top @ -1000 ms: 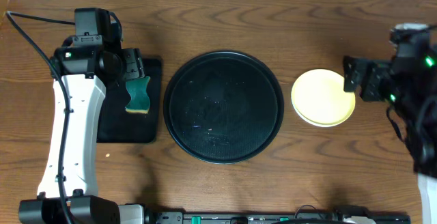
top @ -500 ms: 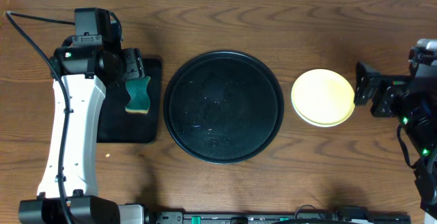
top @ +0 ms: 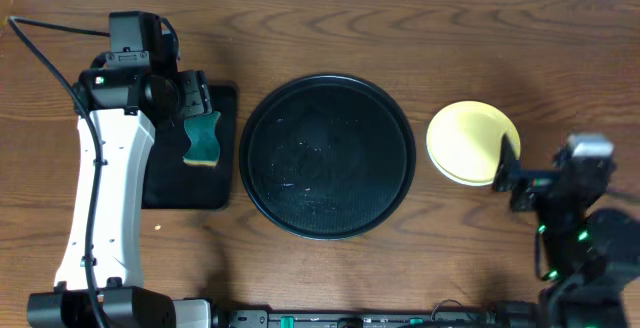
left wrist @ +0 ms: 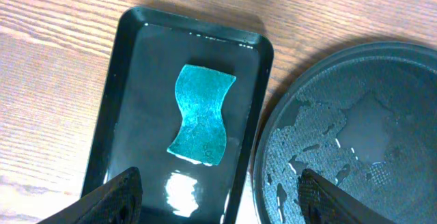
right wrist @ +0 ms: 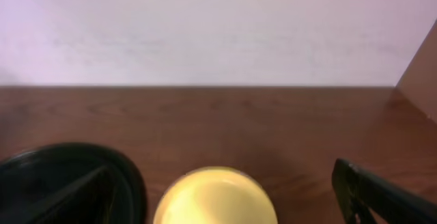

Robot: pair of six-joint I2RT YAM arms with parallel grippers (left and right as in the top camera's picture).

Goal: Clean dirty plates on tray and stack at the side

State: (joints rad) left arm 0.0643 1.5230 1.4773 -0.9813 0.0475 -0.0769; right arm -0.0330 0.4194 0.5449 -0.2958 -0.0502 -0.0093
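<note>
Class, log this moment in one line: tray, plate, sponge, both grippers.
tray: wet, no plates | yellow plate: right of tray | sponge: in small tray | left gripper: open, over small tray | right gripper: open beside plate

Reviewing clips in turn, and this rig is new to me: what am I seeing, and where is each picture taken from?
Two robot arms work at a wooden table. One picture looks straight down; the other two come from a camera on each wrist. The left arm hangs over a rectangular tray holding a teal sponge; the left fingers are open and empty. In the middle lies a wet round black tray with no plate on it. A yellow plate sits to its right. The right fingers are open too, holding nothing.
</note>
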